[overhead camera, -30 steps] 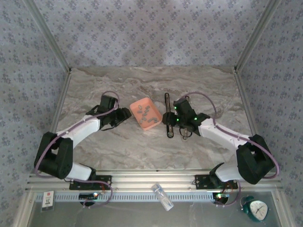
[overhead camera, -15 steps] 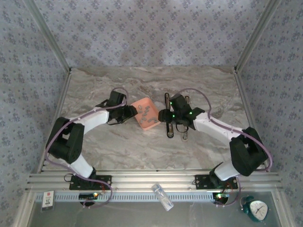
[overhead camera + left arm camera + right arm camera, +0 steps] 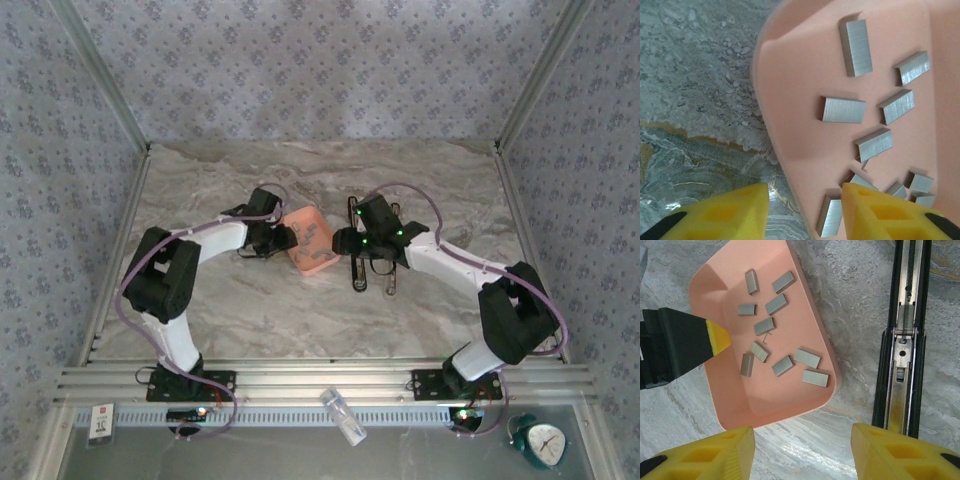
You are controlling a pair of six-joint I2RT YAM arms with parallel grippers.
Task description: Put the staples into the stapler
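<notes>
A salmon-orange tray (image 3: 790, 100) holds several small grey staples (image 3: 842, 110). My left gripper (image 3: 805, 200) is open and straddles the tray's left rim, one yellow finger (image 3: 725, 212) over the table and the other (image 3: 885, 210) inside among the staples. A gap shows on both sides of the rim. The black stapler (image 3: 902, 340) lies opened flat to the right of the tray (image 3: 765, 405), its metal channel facing up. My right gripper (image 3: 802, 440) hangs open over bare marble between tray and stapler. From above, both grippers (image 3: 287, 238) (image 3: 343, 241) flank the tray (image 3: 300, 222).
The marble table (image 3: 250, 320) is fenced by aluminium posts and patterned walls. On the front rail lie a clear vial (image 3: 343, 415), a green clock (image 3: 543, 442) and a white card (image 3: 101, 420). The stapler (image 3: 357, 272) runs lengthwise away from me.
My left arm has swung right to the tray's edge and its jaws have narrowed. The right gripper has drifted a little left toward the tray, jaws unchanged.
</notes>
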